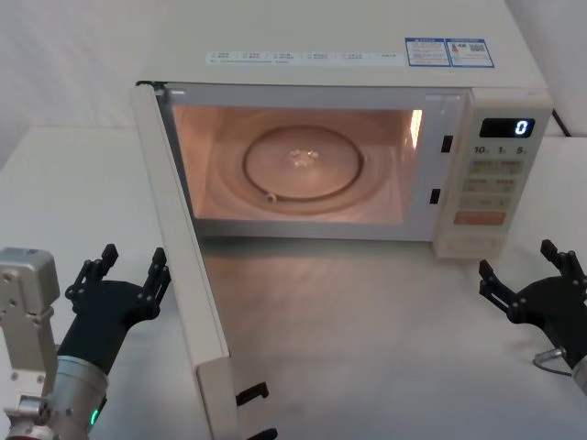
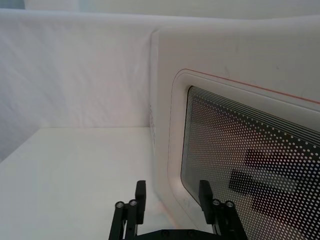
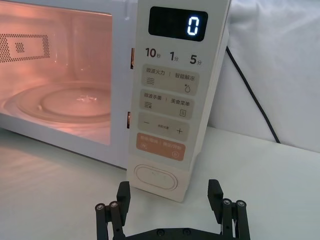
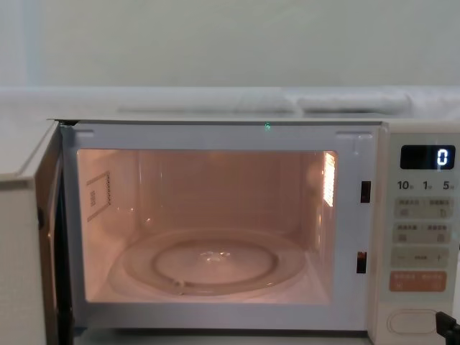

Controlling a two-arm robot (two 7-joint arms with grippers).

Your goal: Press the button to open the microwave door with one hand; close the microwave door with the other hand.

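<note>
In the head view, the big cream microwave door (image 1: 188, 275) stands wide open, swung out toward the robot on the left side. The inside glows pink, with a round glass plate (image 1: 303, 165) lying in it. The black plastic left gripper (image 1: 128, 270) sits just to the left of the open door, on its outer side, with its fingers spread and nothing in them. The black plastic right gripper (image 1: 530, 270) hangs low in front of the narrow cream control panel (image 1: 495, 174), near it but not touching, and its fingers are spread and empty too.

In the left wrist view, the door's dark dotted glass window (image 2: 250, 165) and thin pinkish line are right in front of the left gripper (image 2: 172, 197). The fingers are apart; whether they touch the door cannot be told.

In the right wrist view, the wide, rounded cream button (image 3: 156, 177) sits at the bottom of the panel, under the orange key (image 3: 160, 146). The right gripper (image 3: 170, 197) is just in front of it — open and not pressing.

In the chest view, the oven is lit and open, and the button (image 4: 413, 321) shows at the lower right.

The opening step looks done. Closing the door seems to be the step in hand — the left gripper would likely need to push the door's outer face and swing it round until it latches.
</note>
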